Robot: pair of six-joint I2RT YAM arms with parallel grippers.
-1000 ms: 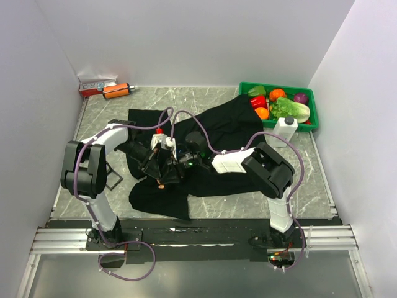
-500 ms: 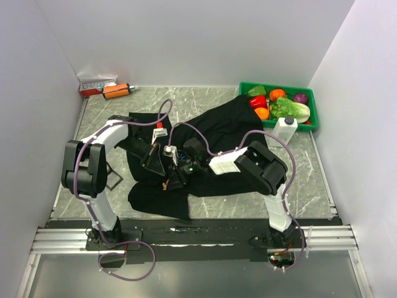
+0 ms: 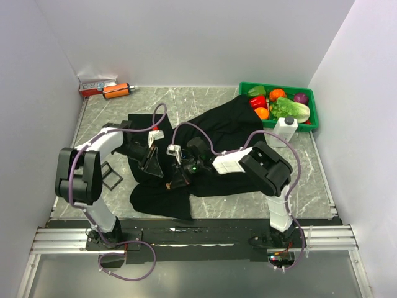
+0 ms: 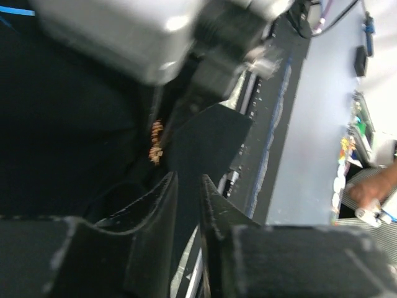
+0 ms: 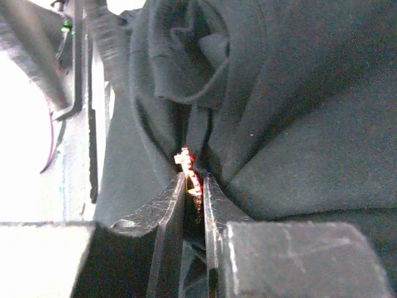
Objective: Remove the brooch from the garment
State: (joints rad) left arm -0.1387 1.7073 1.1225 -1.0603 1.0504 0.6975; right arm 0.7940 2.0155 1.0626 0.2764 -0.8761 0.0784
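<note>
Top external view has the garment [image 3: 232, 127] spread in black, rumpled folds over the middle of the grey marbled table [image 3: 205, 99], one edge reaching toward the green bin [image 3: 314, 107] of vegetables at the far right corner, with a white bottle [image 3: 285, 129] standing just beside that bin. Both arms bend inward over the cloth. The left end effector [image 3: 154, 162] hovers above the garment's left half, and the right end effector [image 3: 180, 178] sits just beside it, nearer the front edge. The brooch [image 3: 167, 184] shows as a tiny orange speck on the black cloth between the two. From the right wrist, that end effector's two dark fingers are drawn almost together at a bunched fold, and the orange ornament sits pinched right at their tips, partly sunk into the crease. From the left wrist, the jaws stand close with only a slim gap over dark cloth. I cannot tell whether any fabric is nipped there. The brooch appears in that view a little ahead of the tips, beside a dark angular part. At the far left corner lie an orange cylinder [image 3: 116, 91] and a small box [image 3: 96, 84], well apart from the garment.
</note>
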